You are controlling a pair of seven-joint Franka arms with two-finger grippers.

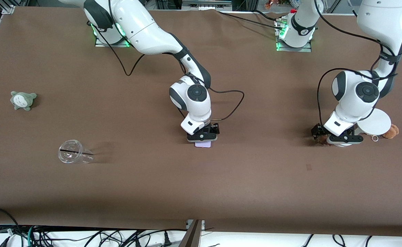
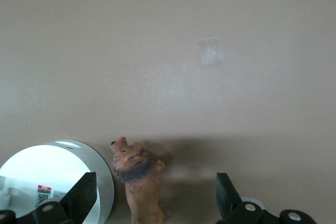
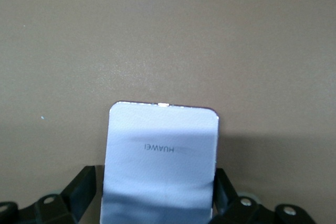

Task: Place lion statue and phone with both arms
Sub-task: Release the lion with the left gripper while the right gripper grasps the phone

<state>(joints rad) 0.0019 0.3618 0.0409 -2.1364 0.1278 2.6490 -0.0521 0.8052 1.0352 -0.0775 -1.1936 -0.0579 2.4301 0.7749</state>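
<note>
**Lion down between spread pincer, phone flat under the other**

Sitting on the brown bench toward the left arm's end: the lion statue, a tiny reddish-brown figurine with a darker brown mane ringing the neck and a small snout. Showing in the front view only as a brown scrap beside the black pincer. Lying just beside a white round stand bearing a small label, with a narrow gap between the two.

Hovering low over the lion: the left pincer, spread wide. Bracketing the figurine with both black fingers well clear of it and gripping nothing.

Lying near the middle of the bench: the phone, a flat pale lavender-white rectangle with rounded corners and a thin dark edge. Showing a glossy back with faint HUAWEI lettering across it. Peeking out in the front view as a lavender strip below the pincer, on the side nearer the front camera.

Straddling the phone's two long edges, down at bench level: the right pincer. Hugging it closely, though merely flanking it, not yet clamping it.

Resting elsewhere: an orange-brown plush with a metal keyring touching the white stand's rim. Sitting toward the right arm's end: a grey-green plush toy, and, nearer the front camera than it, a clear plastic cup lying on its side.
</note>
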